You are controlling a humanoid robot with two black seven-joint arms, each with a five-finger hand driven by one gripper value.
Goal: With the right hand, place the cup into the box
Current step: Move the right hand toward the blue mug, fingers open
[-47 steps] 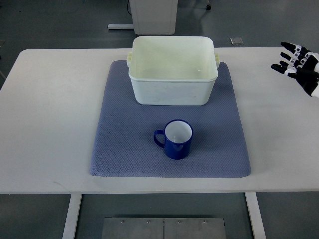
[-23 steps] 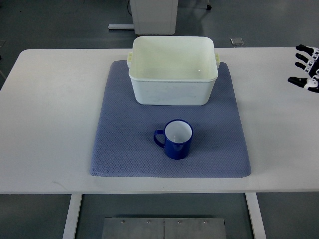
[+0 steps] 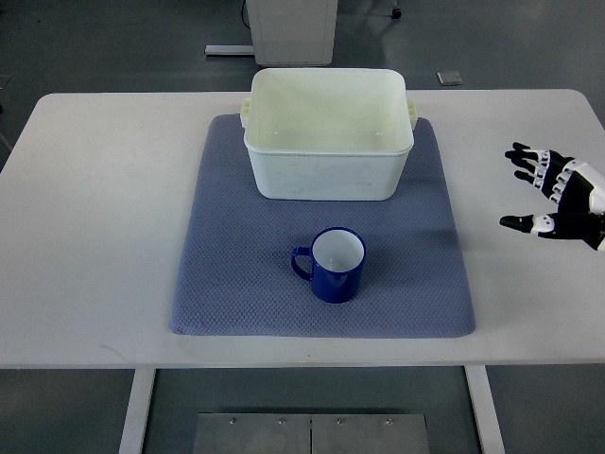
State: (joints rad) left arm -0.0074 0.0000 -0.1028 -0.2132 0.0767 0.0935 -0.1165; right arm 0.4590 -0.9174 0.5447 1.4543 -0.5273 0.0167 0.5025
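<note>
A blue cup (image 3: 336,264) with a white inside stands upright on the blue-grey mat (image 3: 236,274), its handle pointing left. Behind it on the same mat sits the white plastic box (image 3: 328,132), with nothing inside. My right hand (image 3: 553,193) comes in from the right edge, over the white table well to the right of the cup. Its fingers are spread and hold nothing. The left arm does not show.
The mat lies in the middle of a white table (image 3: 95,236). Beyond the table's far edge stands a white cabinet base (image 3: 293,28) on the grey floor. A small grey plate (image 3: 449,78) lies on the floor at the back right.
My right hand has come down and leftwards from the far right edge, from beside the box's level to about level with the box's front. Cup and box have not moved.
</note>
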